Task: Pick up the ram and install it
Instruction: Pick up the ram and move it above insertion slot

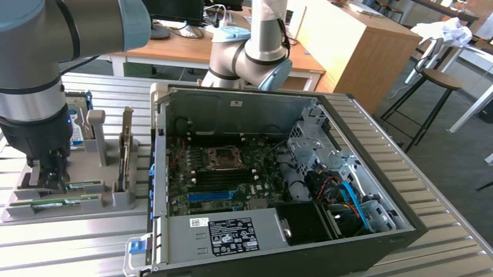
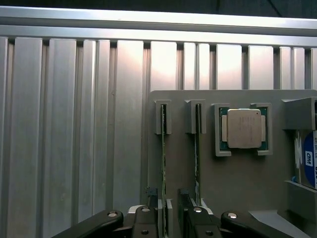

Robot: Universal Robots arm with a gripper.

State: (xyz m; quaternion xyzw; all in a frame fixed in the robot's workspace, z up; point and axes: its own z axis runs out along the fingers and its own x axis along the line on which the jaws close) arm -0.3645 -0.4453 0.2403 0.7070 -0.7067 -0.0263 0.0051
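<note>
Pincer (image 2: 167, 201) on your arm sat low over the grey holder (image 2: 237, 178), at the holder's end furthest from the hard drive (image 2: 309, 161). It was released: you had one finger (image 2: 151, 213) each side of the ram (image 2: 163, 163) w/ a sliver of gap showing, so nothing was clamped. Ram stood on edge in its slot on the holder, the outer of 2 sticks. The 2nd stick (image 2: 197, 148) stood parallel in the next slot, just beside it & nearer the processor (image 2: 244, 128). Processor lay flat in its own square pocket on the holder, between the sticks & the hard drive. Holder rested on the slatted metal table (image 2: 64, 129). On the ext. view's right of the holder you had the open PC case (image 1: 370, 173), close to the holder's edge but not touching. Its motherboard (image 1: 223, 173) lay exposed inside, well apart from the ram, & the power supply (image 1: 223, 234) w/ its white label sat in the case too.
</note>
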